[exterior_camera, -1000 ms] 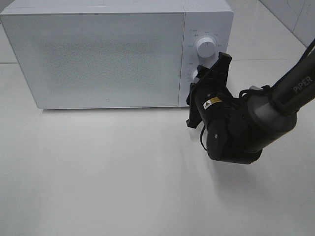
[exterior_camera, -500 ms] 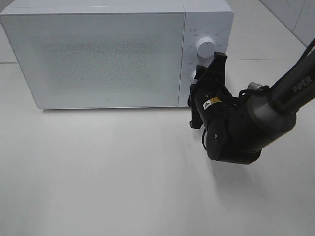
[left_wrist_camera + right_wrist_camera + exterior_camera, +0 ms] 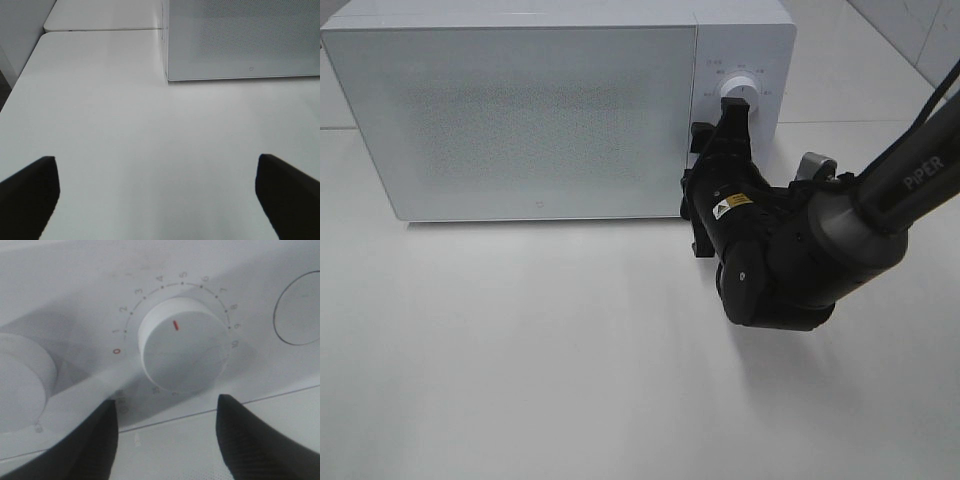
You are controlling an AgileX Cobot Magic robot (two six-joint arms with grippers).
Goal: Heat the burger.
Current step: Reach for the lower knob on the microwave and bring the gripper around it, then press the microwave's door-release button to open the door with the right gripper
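The burger is out of view. The white microwave [image 3: 520,120] stands at the back of the table with its door shut. My right gripper [image 3: 718,125] is up against its control panel, below the upper knob [image 3: 738,88] and covering the lower one. In the right wrist view the timer knob [image 3: 182,345] lies just beyond my open right gripper [image 3: 167,435]. Its red mark points between 4 and 5, and neither dark finger touches it. My left gripper [image 3: 160,200] is open wide over bare table, in front of the microwave's left corner [image 3: 240,40].
A second knob [image 3: 20,385] and a round button outline [image 3: 300,315] flank the timer knob on the panel. The white table [image 3: 520,350] spreads in front of the microwave. The right arm's bulky wrist [image 3: 770,260] hangs above the table beside the panel.
The right gripper has swung left and turned in front of the panel, and its fingers have spread off the lower knob. The left gripper shows no change.
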